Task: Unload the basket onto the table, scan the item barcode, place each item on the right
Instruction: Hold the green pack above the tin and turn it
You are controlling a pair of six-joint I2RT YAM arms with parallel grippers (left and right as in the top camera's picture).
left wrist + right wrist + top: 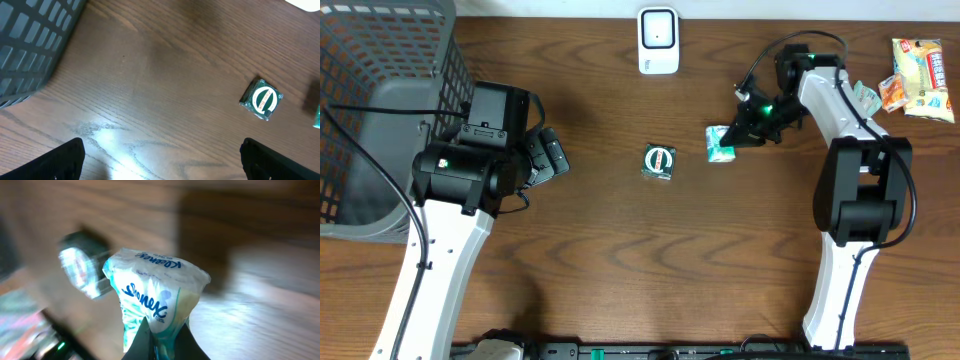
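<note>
The small white-and-green soft plastic Kleenex tissue pack (155,292), crumpled and printed with blue lettering, is right of the brown wooden table's (620,260) middle. The right gripper (161,339) is clamped on one end of it. A square green packet (659,161) lies near it. The left gripper (162,162) stands spread wide beside the grey mesh basket (380,80).

Overhead & low L wrist cam share green packet (658,161).

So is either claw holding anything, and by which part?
The right claw pinches the tissue pack by one crimped end; the left claw holds nothing.
</note>
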